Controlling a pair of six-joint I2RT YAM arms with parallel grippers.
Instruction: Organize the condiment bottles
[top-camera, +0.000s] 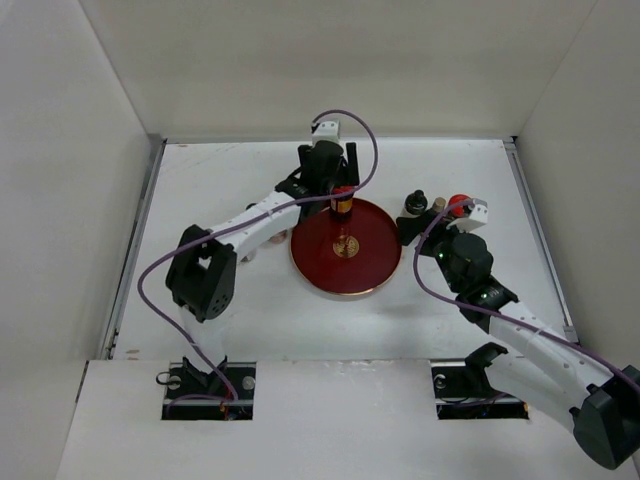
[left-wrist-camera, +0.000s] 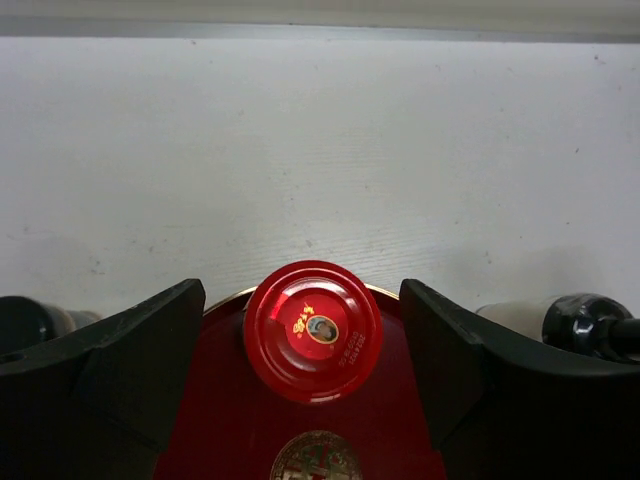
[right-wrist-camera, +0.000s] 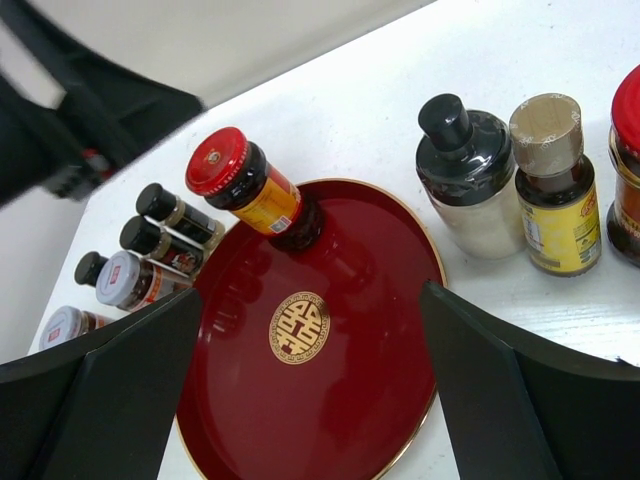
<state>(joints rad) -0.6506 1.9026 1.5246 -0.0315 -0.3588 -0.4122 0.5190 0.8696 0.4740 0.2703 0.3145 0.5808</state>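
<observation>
A red-capped dark jar (top-camera: 342, 200) with a yellow label stands upright on the far edge of the round dark-red tray (top-camera: 375, 265). My left gripper (top-camera: 339, 188) is open above it. In the left wrist view the jar's cap (left-wrist-camera: 313, 330) sits between the fingers (left-wrist-camera: 120, 380), with a gap on each side. My right gripper (top-camera: 418, 232) is open and empty over the tray's right edge. In the right wrist view the jar (right-wrist-camera: 245, 188) stands on the tray (right-wrist-camera: 330, 400). A black-capped shaker (right-wrist-camera: 462, 180), a slim yellowish bottle (right-wrist-camera: 555, 190) and another red-capped jar (right-wrist-camera: 628, 170) stand on the table to the right.
Several small bottles and jars (right-wrist-camera: 150, 245) stand close together left of the tray, hidden under my left arm in the top view. The right group of bottles (top-camera: 437, 204) stands just beyond my right gripper. White walls (top-camera: 70, 180) enclose the table on three sides.
</observation>
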